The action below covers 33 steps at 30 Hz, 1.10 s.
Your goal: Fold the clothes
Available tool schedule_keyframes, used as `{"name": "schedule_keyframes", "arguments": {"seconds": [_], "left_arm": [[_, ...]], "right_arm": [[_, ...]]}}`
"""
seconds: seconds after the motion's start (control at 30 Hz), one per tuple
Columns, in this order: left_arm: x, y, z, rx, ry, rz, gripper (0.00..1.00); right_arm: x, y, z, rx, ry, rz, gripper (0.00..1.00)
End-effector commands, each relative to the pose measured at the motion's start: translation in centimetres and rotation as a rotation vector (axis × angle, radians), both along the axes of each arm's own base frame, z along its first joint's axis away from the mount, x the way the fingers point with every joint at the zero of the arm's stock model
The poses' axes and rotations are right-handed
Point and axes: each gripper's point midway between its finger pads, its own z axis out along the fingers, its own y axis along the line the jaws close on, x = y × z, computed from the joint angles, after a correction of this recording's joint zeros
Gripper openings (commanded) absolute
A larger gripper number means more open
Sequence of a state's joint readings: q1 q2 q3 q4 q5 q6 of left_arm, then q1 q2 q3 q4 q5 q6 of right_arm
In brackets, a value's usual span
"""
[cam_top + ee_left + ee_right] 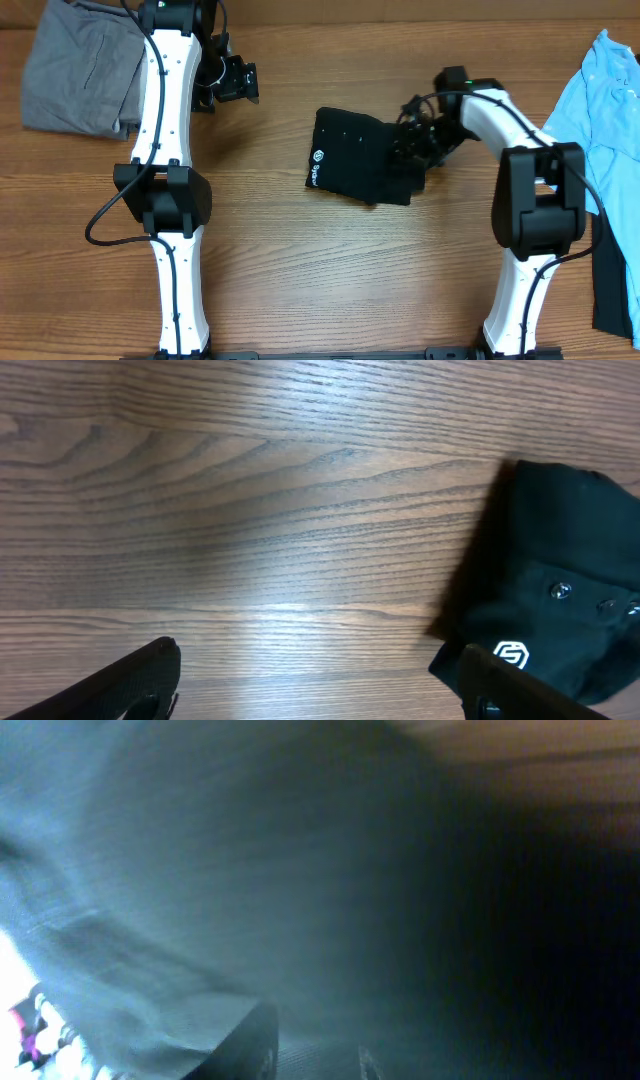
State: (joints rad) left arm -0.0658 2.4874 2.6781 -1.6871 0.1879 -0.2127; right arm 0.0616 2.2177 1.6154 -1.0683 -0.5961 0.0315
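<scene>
1. Black T-shirt (250,870) cloth lies close against the right wrist lens, blurred and filling that view. It looks soft, light and limp, so it would likely sag and slide open unless taken at a folded edge or corner.
2. Far left on the worktop (300,280), a grey garment (75,70) lies in a neatly folded stack, well apart from the black one.
3. Left claw (235,80) hangs near that stack with its jaws spread wide, holding nothing, bare wood beneath it.
4. At the centre, the T-shirt sits as a compact folded packet, tilted, with its white logo (316,157) at the left edge.
5. Right claw (412,140) is at the packet's right edge, touching it. Whether it pinches cloth I cannot tell.
6. Far right, a light-blue shirt (605,95) lies spread out, with a dark cloth (612,280) below it. The right arm (535,200) stands between them and the packet, and will probably crowd any reach that way.
</scene>
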Motion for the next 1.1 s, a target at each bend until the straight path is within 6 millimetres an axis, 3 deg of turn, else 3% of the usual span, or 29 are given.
{"name": "schedule_keyframes", "arguments": {"seconds": [0.0, 0.07, 0.17, 0.27, 0.3, 0.37, 0.4, 0.5, 0.63, 0.87, 1.0, 1.07], "left_arm": [[-0.2, -0.7, 1.1, -0.019, -0.024, -0.044, 0.92], [-0.3, -1.3, 1.2, -0.051, -0.031, -0.083, 0.92], [-0.6, -3.7, 1.6, -0.185, -0.044, -0.188, 0.96], [-1.2, -6.8, 1.8, -0.344, -0.044, -0.278, 1.0], [-1.5, -7.9, 1.6, -0.388, -0.036, -0.296, 1.0], [-2.2, -9.9, 0.4, -0.449, 0.0, -0.322, 1.0], [-2.4, -10.6, -0.2, -0.464, 0.015, -0.329, 1.0], [-3.6, -13.8, -3.4, -0.511, 0.063, -0.377, 1.0], [-4.6, -17.6, -6.5, -0.596, 0.059, -0.437, 1.0], [-5.5, -18.6, -10.0, -0.596, 0.083, -0.425, 1.0], [-6.0, -18.4, -11.5, -0.594, 0.104, -0.408, 1.0], [-6.1, -18.4, -12.0, -0.593, 0.107, -0.396, 0.95]], "right_arm": [[0.4, -6.3, -3.0, -0.229, 0.067, -0.14, 0.25], [0.4, -7.6, -2.5, -0.24, 0.088, -0.178, 0.21], [0.4, -8.5, -0.1, -0.234, 0.101, -0.2, 0.2], [1.1, -8.9, 3.3, -0.237, 0.063, -0.203, 0.31], [1.4, -9.0, 5.0, -0.241, 0.038, -0.208, 0.39], [2.2, -9.2, 8.1, -0.25, -0.011, -0.222, 0.87], [2.6, -9.5, 9.4, -0.261, -0.031, -0.238, 1.0], [3.7, -11.0, 12.7, -0.288, -0.09, -0.284, 1.0], [4.2, -13.4, 14.0, -0.289, -0.112, -0.342, 1.0], [2.9, -16.5, 13.8, -0.293, -0.058, -0.407, 1.0], [2.9, -16.8, 13.8, -0.293, -0.057, -0.414, 1.0], [3.0, -16.8, 13.8, -0.293, -0.061, -0.414, 1.0]]}}
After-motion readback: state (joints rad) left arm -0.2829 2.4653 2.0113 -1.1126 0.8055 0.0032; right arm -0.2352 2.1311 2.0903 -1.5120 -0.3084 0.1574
